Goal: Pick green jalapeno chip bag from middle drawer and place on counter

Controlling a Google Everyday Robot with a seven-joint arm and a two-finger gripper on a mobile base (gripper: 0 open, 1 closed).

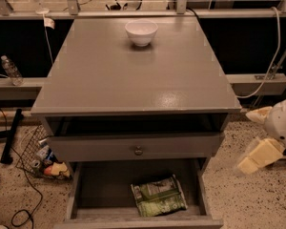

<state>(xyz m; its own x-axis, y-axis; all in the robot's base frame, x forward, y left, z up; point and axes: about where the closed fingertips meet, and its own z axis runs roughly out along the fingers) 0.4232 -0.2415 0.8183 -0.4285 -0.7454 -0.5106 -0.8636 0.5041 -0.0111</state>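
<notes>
The green jalapeno chip bag lies flat on the floor of the pulled-out middle drawer, right of centre and near its front. The counter is the grey cabinet top above, with a white bowl near its back edge. My gripper hangs on the white arm to the right of the cabinet. It is apart from the cabinet and well right of the bag.
A shallower grey drawer front with a round knob sits above the open drawer. A wire basket of clutter and a black pole are on the floor at left. A water bottle stands on a ledge at left.
</notes>
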